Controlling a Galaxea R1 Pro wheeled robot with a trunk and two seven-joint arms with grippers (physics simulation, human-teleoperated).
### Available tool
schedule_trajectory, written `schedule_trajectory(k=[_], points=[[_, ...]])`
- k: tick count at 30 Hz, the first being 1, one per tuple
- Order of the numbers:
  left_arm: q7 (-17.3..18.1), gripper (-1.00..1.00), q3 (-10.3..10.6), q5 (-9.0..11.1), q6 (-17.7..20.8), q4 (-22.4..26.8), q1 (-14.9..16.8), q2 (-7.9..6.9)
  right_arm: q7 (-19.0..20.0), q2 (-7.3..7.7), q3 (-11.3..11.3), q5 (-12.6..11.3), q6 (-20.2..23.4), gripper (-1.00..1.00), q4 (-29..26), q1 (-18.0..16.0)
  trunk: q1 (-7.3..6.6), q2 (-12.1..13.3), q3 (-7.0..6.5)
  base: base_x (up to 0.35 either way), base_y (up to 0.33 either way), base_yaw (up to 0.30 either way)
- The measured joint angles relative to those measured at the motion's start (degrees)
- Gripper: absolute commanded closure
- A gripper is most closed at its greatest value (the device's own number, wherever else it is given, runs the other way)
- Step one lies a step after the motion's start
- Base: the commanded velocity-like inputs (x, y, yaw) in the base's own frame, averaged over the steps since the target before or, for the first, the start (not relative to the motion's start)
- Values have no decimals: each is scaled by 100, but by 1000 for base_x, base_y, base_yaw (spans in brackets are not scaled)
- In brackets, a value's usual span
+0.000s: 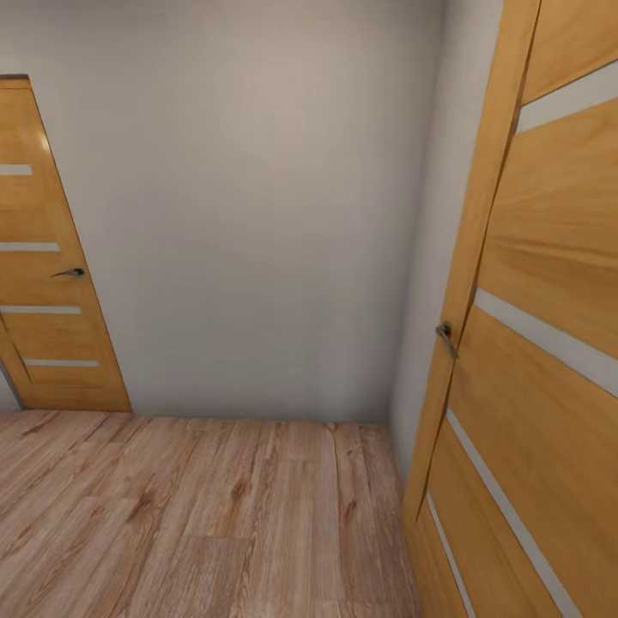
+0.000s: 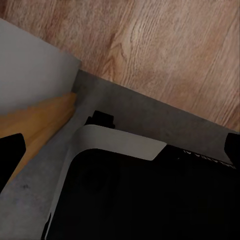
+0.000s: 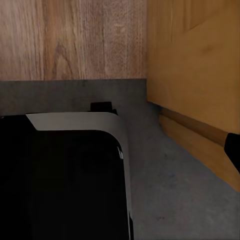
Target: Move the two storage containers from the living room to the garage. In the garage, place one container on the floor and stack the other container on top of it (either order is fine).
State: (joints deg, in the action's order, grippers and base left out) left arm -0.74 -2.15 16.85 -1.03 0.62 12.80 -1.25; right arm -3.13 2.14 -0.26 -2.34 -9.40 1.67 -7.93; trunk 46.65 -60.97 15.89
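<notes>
Closest in the head view, an open wooden door [image 1: 549,343] with pale horizontal strips stands at the right, its metal lever handle [image 1: 445,336] at the leaf's edge. Beneath it the light wood plank floor [image 1: 206,515] runs back to a plain pale wall [image 1: 257,215], and at the far left a second, matching wooden door [image 1: 47,283] stands with a dark handle [image 1: 69,273]. Both wrist views look down on the robot's own dark base with its pale curved trim [image 2: 120,142], [image 3: 85,121], which rests on a dark grey concrete floor [image 2: 150,117], [image 3: 170,190]; just past the base this grey surface meets the wood planks along a straight seam. In the left wrist view a grey wall panel [image 2: 30,75] and a wooden frame piece [image 2: 40,122] lie beside the base; in the right wrist view a wooden door leaf [image 3: 200,65] stands just beside it. Dark slivers at the picture edges, [image 2: 10,155] and [image 3: 233,149], may be the fingers of each arm, but how far apart they stand cannot be told, and nothing is seen held between them. The two storage containers cannot be located from these views.
</notes>
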Motion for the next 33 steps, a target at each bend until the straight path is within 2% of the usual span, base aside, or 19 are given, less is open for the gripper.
schedule_trajectory(k=[11,24,33], points=[[0,-100,-3,1,0,1,0,15,8,-3,0,3,1,-100,0,1,-1,0,0,97,-69,0],[2,-100,-3,1,0,1,0,15,9,-3,0,3,1,-100,0,-1,-1,0,0,19,-8,0],[2,-100,-3,1,0,1,0,-7,9,-3,6,3,17,-100,0,1,-3,-1,0,257,0,0]])
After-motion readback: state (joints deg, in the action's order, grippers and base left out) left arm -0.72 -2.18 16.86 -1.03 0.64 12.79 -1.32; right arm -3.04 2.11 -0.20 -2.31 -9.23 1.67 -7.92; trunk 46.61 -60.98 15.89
